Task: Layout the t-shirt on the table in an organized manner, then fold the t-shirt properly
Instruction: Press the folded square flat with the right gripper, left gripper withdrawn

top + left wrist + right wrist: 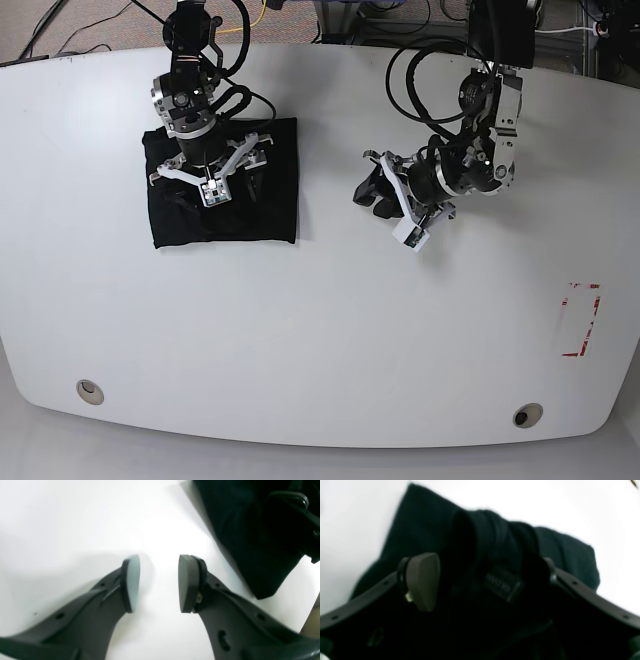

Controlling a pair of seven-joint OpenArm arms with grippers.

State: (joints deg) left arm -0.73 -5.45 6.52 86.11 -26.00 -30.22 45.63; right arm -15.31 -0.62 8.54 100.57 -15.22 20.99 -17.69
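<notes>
I see right end effector (485,580) spread wide above folded t-shirt (225,185), label unreadable; left end effector (158,583) released, bare worktop (330,320) around.

Look up-frame from the right pincer (210,165), toward its arm's side, and you see a strip of tan floor (100,15) with thin black cables (45,32) trailing across it. Closer to that pincer's upper side, a yellow cable (262,12) curls. Well behind the left pincer (378,188), a white cable (590,32) runs among dark gear you cannot make out.
</notes>
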